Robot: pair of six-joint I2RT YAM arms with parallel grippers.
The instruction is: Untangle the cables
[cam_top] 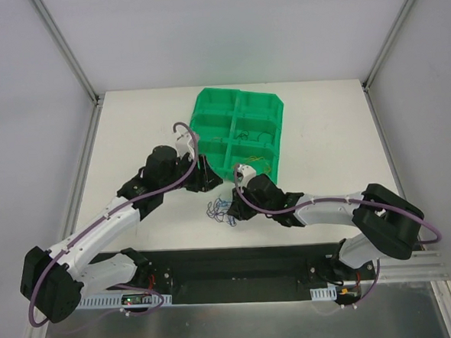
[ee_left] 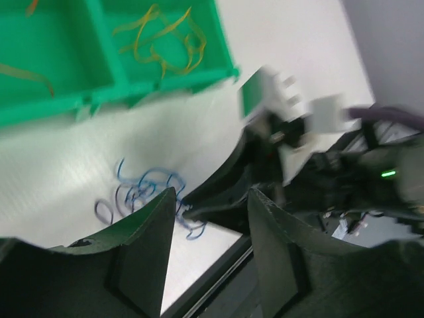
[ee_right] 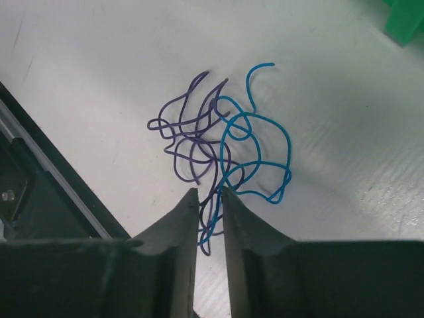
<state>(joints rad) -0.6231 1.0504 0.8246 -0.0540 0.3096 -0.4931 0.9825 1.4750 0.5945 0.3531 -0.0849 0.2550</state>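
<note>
Plain white table (cam_top: 323, 132): tangle of thin blue and purple wires (ee_right: 225, 146) lies on it, just in front of green plastic compartment bin (cam_top: 235, 111). At the tangle, right tool (ee_right: 209, 195) has its fingers narrowly parted, two strands run through the gap, not clamped. Nearby, left tool (ee_left: 212, 193) is spread, empty, view blurred.

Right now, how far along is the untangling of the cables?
Done: yellow cables already lie in a compartment of the green bin. In hand: the right gripper straddles strands of the blue and purple tangle on the table; the left gripper is empty. Left: separating that tangle.
</note>
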